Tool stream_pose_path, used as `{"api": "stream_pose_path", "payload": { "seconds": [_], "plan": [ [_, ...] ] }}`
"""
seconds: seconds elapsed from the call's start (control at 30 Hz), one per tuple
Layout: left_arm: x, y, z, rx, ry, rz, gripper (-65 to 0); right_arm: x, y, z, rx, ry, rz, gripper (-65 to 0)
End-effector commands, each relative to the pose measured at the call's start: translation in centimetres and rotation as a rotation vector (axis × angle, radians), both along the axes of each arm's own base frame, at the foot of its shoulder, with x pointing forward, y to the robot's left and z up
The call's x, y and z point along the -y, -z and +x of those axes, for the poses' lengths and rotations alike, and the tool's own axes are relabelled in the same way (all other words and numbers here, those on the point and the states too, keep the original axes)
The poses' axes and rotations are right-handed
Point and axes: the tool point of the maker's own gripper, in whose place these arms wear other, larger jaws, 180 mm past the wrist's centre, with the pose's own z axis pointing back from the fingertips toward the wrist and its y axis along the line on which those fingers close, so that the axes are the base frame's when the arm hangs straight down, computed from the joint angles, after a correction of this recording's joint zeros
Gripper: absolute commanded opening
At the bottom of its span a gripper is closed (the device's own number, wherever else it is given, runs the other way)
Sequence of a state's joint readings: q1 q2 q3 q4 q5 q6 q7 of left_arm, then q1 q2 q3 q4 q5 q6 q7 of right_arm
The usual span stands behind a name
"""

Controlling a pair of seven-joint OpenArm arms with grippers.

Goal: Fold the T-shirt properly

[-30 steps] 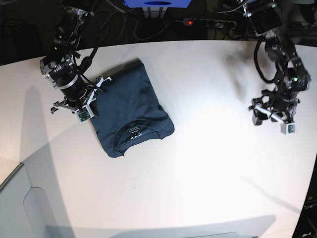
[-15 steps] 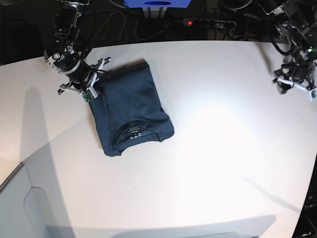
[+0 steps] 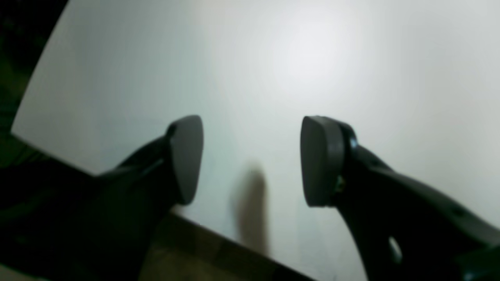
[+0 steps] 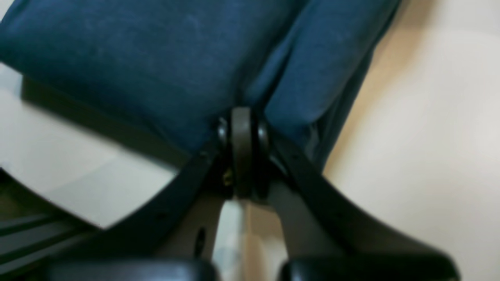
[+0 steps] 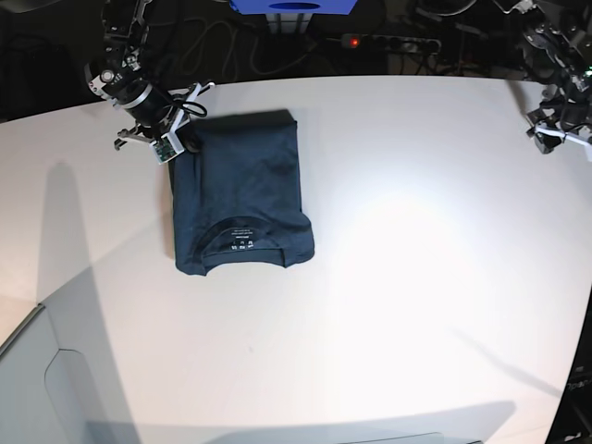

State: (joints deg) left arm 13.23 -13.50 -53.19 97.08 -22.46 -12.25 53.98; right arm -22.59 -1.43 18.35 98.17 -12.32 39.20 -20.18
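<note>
R gripper [image 4: 243,128] clamped on T-shirt [image 5: 239,190] corner | L gripper [image 3: 252,160] apart, idle | tip: pull low, keep hem square w/ table [image 5: 416,277] edge

A white table [image 5: 388,277] fills the view; behind it, a blue box [image 5: 294,6] and cables [image 5: 231,51].

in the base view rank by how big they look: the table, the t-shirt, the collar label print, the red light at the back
1. white table, by far the largest
2. navy T-shirt
3. printed collar label
4. red light

The label and the light both look tiny; the light sits farther from the camera, so their order is unsure.
</note>
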Motion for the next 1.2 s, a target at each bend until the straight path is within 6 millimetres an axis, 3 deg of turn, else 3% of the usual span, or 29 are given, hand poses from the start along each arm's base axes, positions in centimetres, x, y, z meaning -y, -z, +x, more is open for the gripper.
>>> {"api": "stream_pose_path", "payload": {
  "seconds": [0.0,0.3,0.4,0.5,0.6,0.67,0.87,1.0,1.17],
  "plan": [
    [-0.7,-1.4,0.5,0.032,0.01,0.038,-26.9,0.1,-0.5,-0.5,0.003,-0.015,0.0,-65.0],
    [1.2,-0.6,-1.0,0.061,0.044,-0.087,-27.0,0.2,-5.4,0.6,0.137,-0.029,0.093,-65.0],
    [1.2,-0.6,-1.8,0.049,0.053,-0.097,-27.0,1.2,-7.3,0.7,0.186,0.003,0.103,-65.0],
    [1.7,-0.2,-3.0,0.037,0.056,-0.134,-27.1,2.7,-8.0,-0.1,0.19,0.042,0.081,-65.0],
    [1.9,-0.7,-4.9,0.037,0.045,-0.159,-27.3,4.0,-7.4,-2.1,0.144,0.069,0.05,-65.0],
    [2.3,-0.9,-6.2,0.034,0.036,-0.179,-31.1,4.8,-6.8,-3.7,0.101,0.089,0.033,-65.0],
    [2.4,-1.9,-10.2,-0.025,0.004,-0.142,-65.0,7.1,-5.5,-8.6,-0.013,0.174,0.007,-65.0],
    [2.7,-0.7,-13.8,-0.083,-0.064,-0.168,-65.0,8.5,-4.9,-11.8,-0.09,0.245,0.009,-65.0],
    [4.0,3.3,-18.3,-0.26,-0.116,-0.183,-65.0,8.8,-1.7,-16.5,-0.249,0.288,0.041,-64.9]
  ]
}}
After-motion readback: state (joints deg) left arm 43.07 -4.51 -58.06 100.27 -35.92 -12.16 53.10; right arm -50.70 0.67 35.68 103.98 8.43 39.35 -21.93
